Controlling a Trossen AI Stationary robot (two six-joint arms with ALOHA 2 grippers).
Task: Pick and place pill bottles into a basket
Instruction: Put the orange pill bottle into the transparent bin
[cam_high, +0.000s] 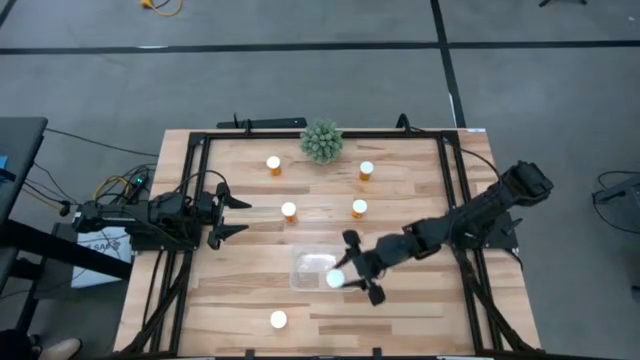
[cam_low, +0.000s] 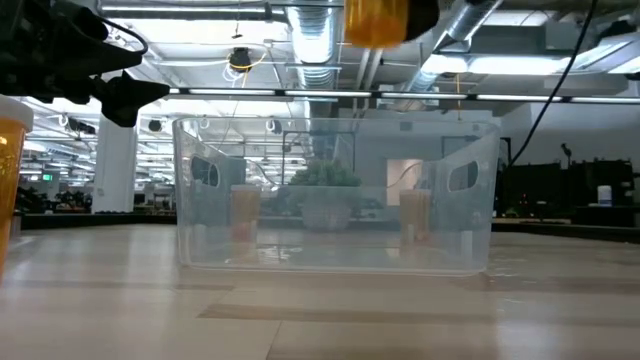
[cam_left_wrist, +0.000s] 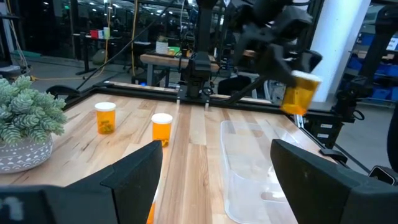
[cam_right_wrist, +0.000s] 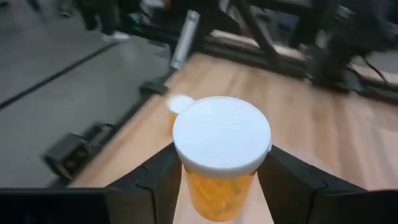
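My right gripper (cam_high: 347, 271) is shut on an orange pill bottle with a white cap (cam_high: 334, 280), held above the right end of the clear basket (cam_high: 312, 268). In the low view the bottle (cam_low: 375, 22) hangs high over the basket (cam_low: 335, 200). Two bottles (cam_high: 273, 165) (cam_high: 366, 171) stand upright near the far edge and two (cam_high: 289, 212) (cam_high: 359, 209) at mid-table. One more (cam_high: 278, 320) stands near the front edge. My left gripper (cam_high: 228, 212) is open and empty at the table's left, pointing toward the basket. My right gripper pinches the bottle's orange body (cam_right_wrist: 219, 186) just below the white cap (cam_right_wrist: 222, 132), one finger (cam_right_wrist: 155, 180) on each side. The bottle is lifted clear above the basket, slightly tilted in the left wrist view (cam_left_wrist: 300, 92), with its cap toward the wrist.
A spiky green plant in a pot (cam_high: 321, 141) stands at the far edge between the two far bottles. A black metal frame (cam_high: 200, 150) runs round the table. The basket stands on the wood between the mid-table bottles and the near one.
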